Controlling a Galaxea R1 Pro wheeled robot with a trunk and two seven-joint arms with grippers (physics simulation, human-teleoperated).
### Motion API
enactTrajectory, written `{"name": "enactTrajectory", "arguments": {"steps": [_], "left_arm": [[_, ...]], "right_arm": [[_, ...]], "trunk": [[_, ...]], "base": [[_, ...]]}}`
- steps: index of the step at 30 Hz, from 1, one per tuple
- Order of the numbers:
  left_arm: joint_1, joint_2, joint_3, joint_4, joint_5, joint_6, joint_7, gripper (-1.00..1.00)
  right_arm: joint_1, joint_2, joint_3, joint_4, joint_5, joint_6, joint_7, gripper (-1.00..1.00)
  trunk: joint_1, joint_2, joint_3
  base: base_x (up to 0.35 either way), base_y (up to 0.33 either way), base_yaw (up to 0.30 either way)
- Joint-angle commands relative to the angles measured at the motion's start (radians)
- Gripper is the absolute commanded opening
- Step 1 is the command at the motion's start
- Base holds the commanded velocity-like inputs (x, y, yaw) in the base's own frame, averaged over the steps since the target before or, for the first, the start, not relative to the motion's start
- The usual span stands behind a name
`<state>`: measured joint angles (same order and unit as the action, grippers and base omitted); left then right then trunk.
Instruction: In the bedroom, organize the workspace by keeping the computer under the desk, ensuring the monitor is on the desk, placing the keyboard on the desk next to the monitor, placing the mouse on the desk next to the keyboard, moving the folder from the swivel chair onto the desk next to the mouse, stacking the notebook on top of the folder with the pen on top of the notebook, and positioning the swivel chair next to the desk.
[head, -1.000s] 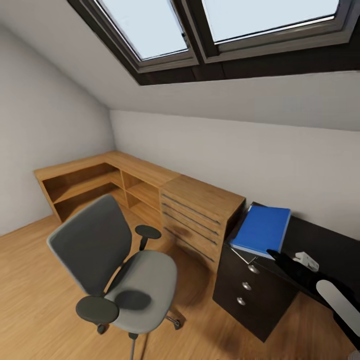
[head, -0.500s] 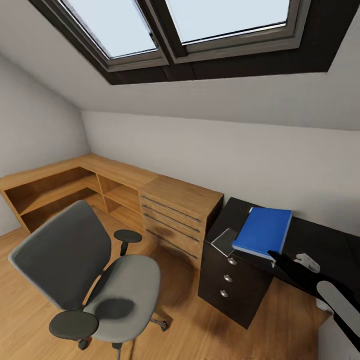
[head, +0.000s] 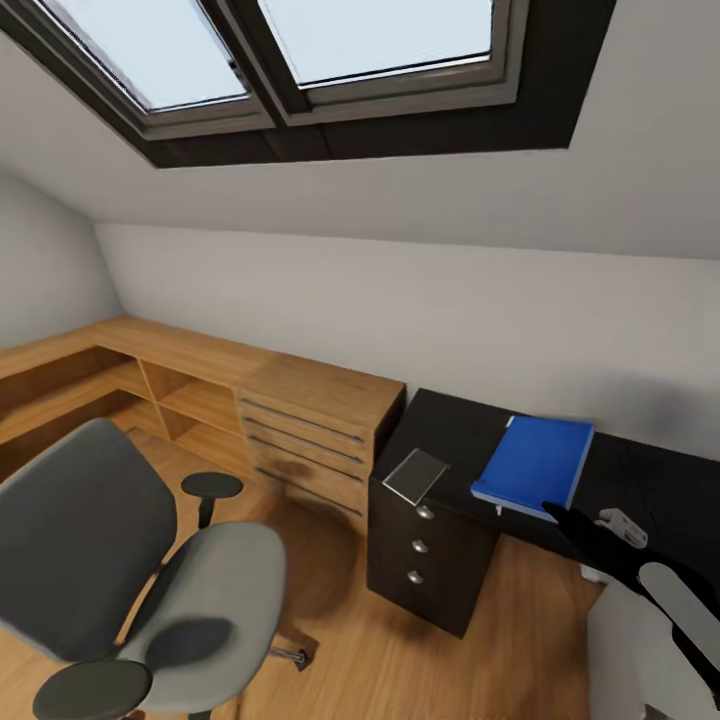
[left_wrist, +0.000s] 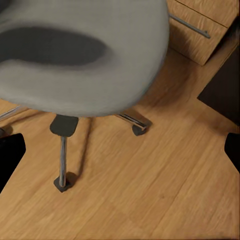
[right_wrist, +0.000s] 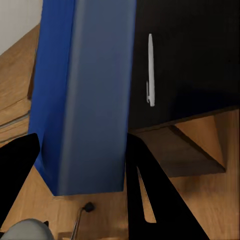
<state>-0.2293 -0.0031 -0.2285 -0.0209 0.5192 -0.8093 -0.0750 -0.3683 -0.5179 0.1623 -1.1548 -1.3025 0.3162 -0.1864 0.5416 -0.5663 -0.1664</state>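
Note:
My right gripper (head: 560, 515) is shut on the near edge of the bright-blue folder (head: 535, 462), which it holds over the left part of the glossy black desk (head: 450, 430). In the right wrist view the folder (right_wrist: 85, 90) runs between the two black fingers (right_wrist: 150, 190), and a white pen (right_wrist: 150, 70) lies on the desk top beside it. The grey swivel chair (head: 120, 560) stands left of the desk with its seat bare. My left gripper (left_wrist: 120, 150) hangs open above the floor by the chair's chrome base (left_wrist: 62, 150). The computer is partly in view under the desk; the monitor, keyboard and mouse are out of view.
A flat grey pad (head: 415, 475), possibly the notebook, lies on the desk's left corner above the dark drawers (head: 420, 545). A light wooden chest (head: 315, 430) and low shelves (head: 150, 385) line the wall to the left. A sloped ceiling with skylights (head: 300, 50) is overhead.
The camera has swung right, so chair and shelves slid left in view. The folder, still in my right gripper, now sits further right along the desk, and the grey pad is uncovered.

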Motion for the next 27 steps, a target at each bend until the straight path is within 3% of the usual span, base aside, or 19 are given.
{"name": "enactTrajectory", "arguments": {"steps": [1, 27], "left_arm": [[-0.001, 0.0, -0.003, 0.001, 0.01, -0.003, -0.008, 1.0], [-0.001, -0.002, -0.003, 0.001, 0.012, -0.002, -0.008, 1.0]], "right_arm": [[-0.001, -0.001, 0.002, 0.0, -0.01, 0.0, -0.008, -1.0], [-0.001, 0.003, 0.002, 0.024, -0.01, -0.002, -0.007, -1.0]], "trunk": [[0.0, -0.002, -0.002], [0.0, -0.002, -0.002]], "base": [[0.0, 0.0, -0.288], [0.0, 0.0, -0.288]]}}
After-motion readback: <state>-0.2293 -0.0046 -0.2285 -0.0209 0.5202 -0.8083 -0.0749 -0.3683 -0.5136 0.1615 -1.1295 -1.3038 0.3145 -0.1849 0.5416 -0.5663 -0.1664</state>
